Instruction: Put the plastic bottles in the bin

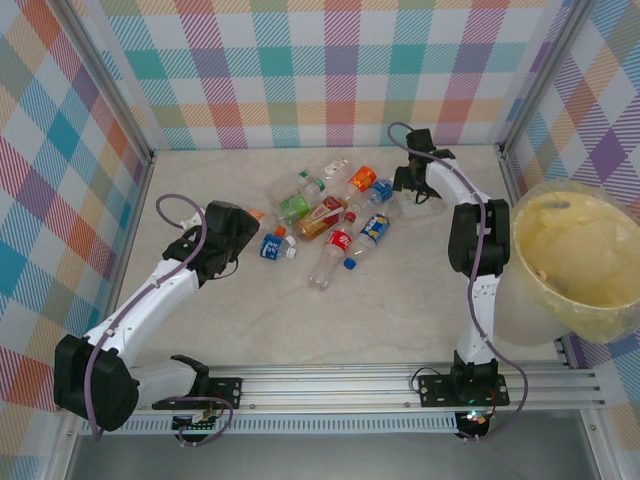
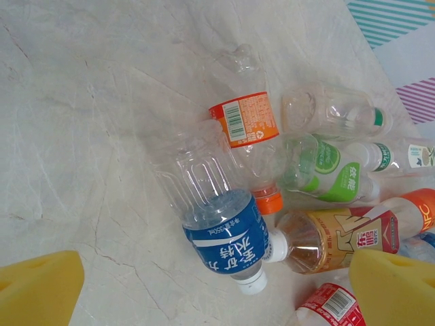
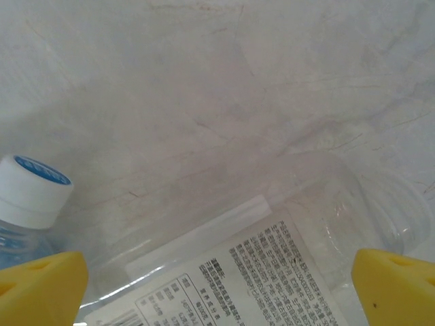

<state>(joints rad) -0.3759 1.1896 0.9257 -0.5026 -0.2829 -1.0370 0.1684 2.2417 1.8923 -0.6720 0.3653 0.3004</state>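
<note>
Pale-yellow plastic, the bin point(image 1: 560, 300) sits at the right edge of the table point(image 1: 400, 310), with the plastic bottles point(image 1: 325, 215) heaped well to the left of it. On the heap's side nearer the bin the right gripper point(image 1: 405, 190) hangs with jaws wide apart above a clear bottle point(image 3: 272, 265) with a white label. On the side farther from the bin the left gripper point(image 1: 252, 238), jaws also apart, faces a blue-labelled bottle point(image 2: 224, 241) between its yellow pads point(image 2: 37, 288).
</note>
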